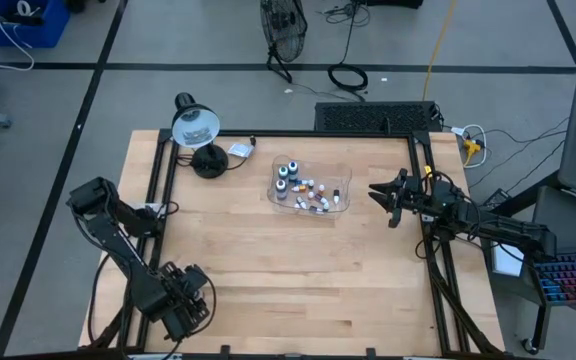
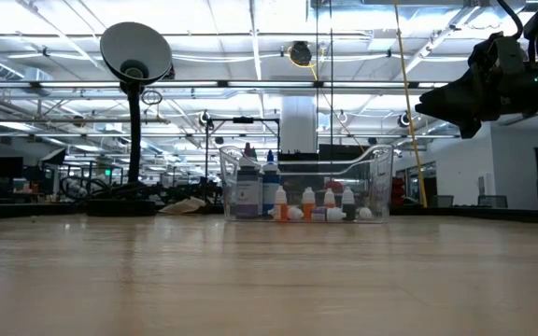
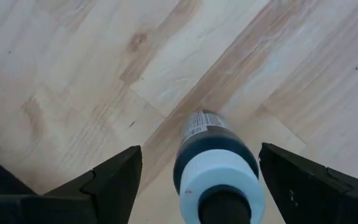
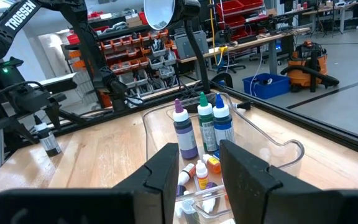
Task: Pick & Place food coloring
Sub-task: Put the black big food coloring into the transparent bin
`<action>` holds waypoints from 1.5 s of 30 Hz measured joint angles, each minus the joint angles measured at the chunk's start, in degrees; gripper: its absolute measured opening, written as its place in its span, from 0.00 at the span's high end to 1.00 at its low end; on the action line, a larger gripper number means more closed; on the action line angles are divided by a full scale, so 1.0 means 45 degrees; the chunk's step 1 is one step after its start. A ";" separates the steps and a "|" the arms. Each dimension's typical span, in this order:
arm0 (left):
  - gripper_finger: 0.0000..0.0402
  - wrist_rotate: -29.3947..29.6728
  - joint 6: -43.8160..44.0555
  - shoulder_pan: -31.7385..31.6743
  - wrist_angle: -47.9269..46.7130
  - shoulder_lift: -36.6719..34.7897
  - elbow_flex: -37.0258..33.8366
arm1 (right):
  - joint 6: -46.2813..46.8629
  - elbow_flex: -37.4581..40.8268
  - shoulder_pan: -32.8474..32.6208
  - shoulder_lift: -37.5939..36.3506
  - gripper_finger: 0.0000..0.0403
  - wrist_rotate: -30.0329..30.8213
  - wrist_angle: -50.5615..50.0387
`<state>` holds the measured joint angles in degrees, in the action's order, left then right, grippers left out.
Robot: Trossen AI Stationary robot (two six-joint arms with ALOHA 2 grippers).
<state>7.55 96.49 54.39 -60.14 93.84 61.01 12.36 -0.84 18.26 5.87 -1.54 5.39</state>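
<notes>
A clear plastic tray (image 1: 340, 178) at the table's far middle holds the food coloring: three taller bottles with purple (image 4: 184, 134), green (image 4: 205, 124) and blue (image 4: 222, 127) tops, and several tiny whitish ones (image 4: 201, 174) on its floor. One dark bottle with a pale neck and black cap (image 3: 216, 180) stands upright on the wood near the table's near left corner. My left gripper (image 3: 199, 152) points down over it, open, with a finger on either side and a gap to each. My right gripper (image 1: 380, 200) hovers level at the table's right edge, facing the tray, fingers apart on nothing.
A black desk lamp (image 1: 196, 135) stands at the far left beside a small white object (image 1: 240, 150). Black frame rails (image 1: 423, 160) run along the table's sides. Bare wood (image 1: 298, 270) lies between the tray and the near edge.
</notes>
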 joint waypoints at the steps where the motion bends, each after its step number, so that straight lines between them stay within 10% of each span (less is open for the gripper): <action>1: 0.19 0.0024 0.0000 -0.0002 0.0005 0.0000 0.0000 | 0.0004 0.0005 0.0004 0.0000 0.74 0.0000 0.0000; 19: 0.65 0.1121 -0.0931 -0.0279 0.0151 0.0000 0.0102 | 0.0000 0.0005 0.0005 0.0000 0.74 -0.0005 0.0000; 32: 0.65 0.4704 -1.3145 -0.4581 -0.0144 -0.0021 0.6920 | 0.0005 0.0000 0.0004 0.0000 0.74 -0.0004 0.0005; 45: 0.65 0.1976 -2.0170 -1.2173 0.0863 0.0334 1.0151 | 0.0004 0.0003 0.0005 0.0000 0.74 -0.0005 0.0000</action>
<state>16.44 5.72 -0.39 -56.26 95.35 106.69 12.38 -0.83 18.28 5.87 -1.56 5.39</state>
